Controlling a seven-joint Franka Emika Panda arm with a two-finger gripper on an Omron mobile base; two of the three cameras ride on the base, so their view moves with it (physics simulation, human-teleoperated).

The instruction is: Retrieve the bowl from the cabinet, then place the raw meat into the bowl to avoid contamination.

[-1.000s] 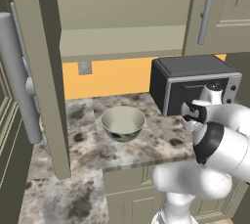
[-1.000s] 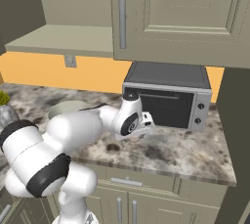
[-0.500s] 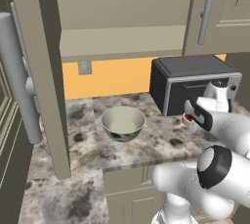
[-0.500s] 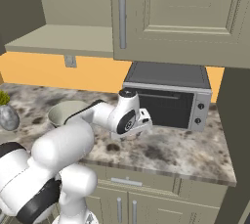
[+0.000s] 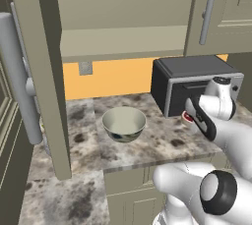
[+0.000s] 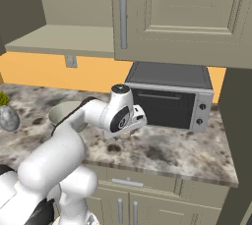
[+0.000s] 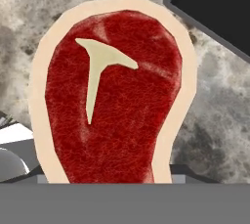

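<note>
My end effector (image 5: 189, 116) hangs low over the desk (image 5: 162, 140), directly before the toaster oven (image 5: 189, 84). The meat (image 7: 114, 100) is held in its jaws above the desk, in front of the oven. The bowl (image 5: 123, 123) sits upright at 9 o'clock from the meat, well apart. Cabinet (image 5: 123, 42) door open above.
</note>
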